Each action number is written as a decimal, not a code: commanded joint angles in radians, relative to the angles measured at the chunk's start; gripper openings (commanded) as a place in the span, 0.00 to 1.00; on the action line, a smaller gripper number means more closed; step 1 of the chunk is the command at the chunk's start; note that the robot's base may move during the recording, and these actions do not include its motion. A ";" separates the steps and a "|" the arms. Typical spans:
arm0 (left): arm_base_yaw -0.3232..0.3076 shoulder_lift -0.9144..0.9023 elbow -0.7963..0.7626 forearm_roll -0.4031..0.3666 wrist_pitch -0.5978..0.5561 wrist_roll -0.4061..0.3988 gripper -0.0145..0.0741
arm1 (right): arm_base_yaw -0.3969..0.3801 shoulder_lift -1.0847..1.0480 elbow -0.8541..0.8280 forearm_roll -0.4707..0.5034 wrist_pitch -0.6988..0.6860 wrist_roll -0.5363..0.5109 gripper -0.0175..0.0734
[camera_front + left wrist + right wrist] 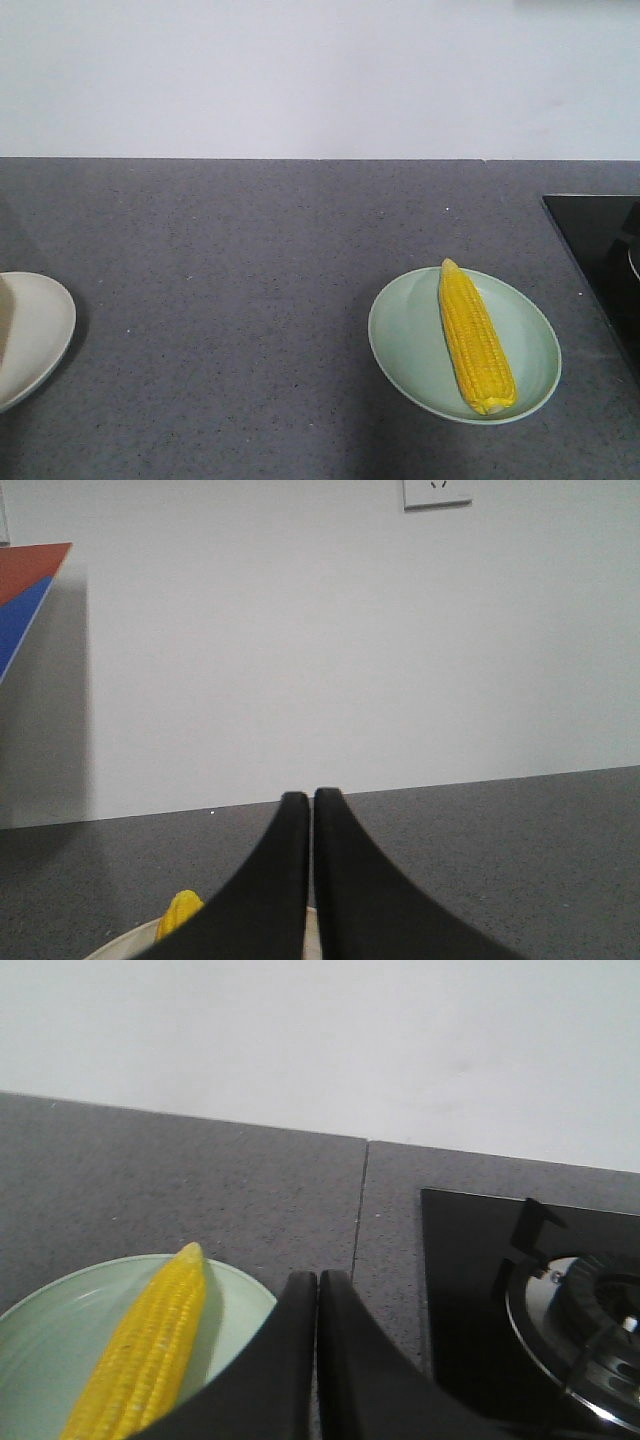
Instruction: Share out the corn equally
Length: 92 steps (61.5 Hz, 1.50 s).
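Your right gripper (pixel 316 1278) had its two black fingers pressed together with nothing between them, and it hung just to the right of the green plate (pixel 410 340), close to that plate's near right rim. On that plate lay one cob of corn (pixel 474 338), touching nothing else. Its long axis ran from a pointed tip at the far side of the plate to a blunt end at the near right rim, slanting slightly rightward as it came toward you. In the right wrist view the same cob (pixel 145 1345) lay down and to the left of the closed fingers, its tip pointing up and away.

Your left gripper (pixel 311 800) was likewise closed and empty. Just below and left of it a small bit of yellow corn (pixel 180 913) showed on the cream plate (pixel 45 330) at the left edge of the counter (pixel 250 300); how many cobs lay there you could not tell, since most of that plate was out of frame.

So the right arm was clearly nearer the green plate's cob, the left arm nearer the cream plate. Either grasp would likely need the fingers opened first and set across the cob's length.
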<state>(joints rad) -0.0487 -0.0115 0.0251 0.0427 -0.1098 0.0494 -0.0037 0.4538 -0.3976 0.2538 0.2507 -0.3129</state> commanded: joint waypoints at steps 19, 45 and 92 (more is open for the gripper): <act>-0.001 -0.015 0.012 -0.009 -0.073 0.000 0.16 | -0.005 -0.250 0.227 -0.264 -0.160 0.292 0.18; -0.001 -0.015 0.012 -0.009 -0.073 0.000 0.16 | -0.006 -0.474 0.438 -0.254 -0.258 0.299 0.18; -0.001 -0.015 0.012 -0.009 -0.073 0.000 0.16 | -0.006 -0.471 0.437 -0.248 -0.251 0.295 0.18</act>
<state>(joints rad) -0.0487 -0.0115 0.0251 0.0427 -0.1098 0.0494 -0.0037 -0.0112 0.0287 0.0089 0.0732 -0.0149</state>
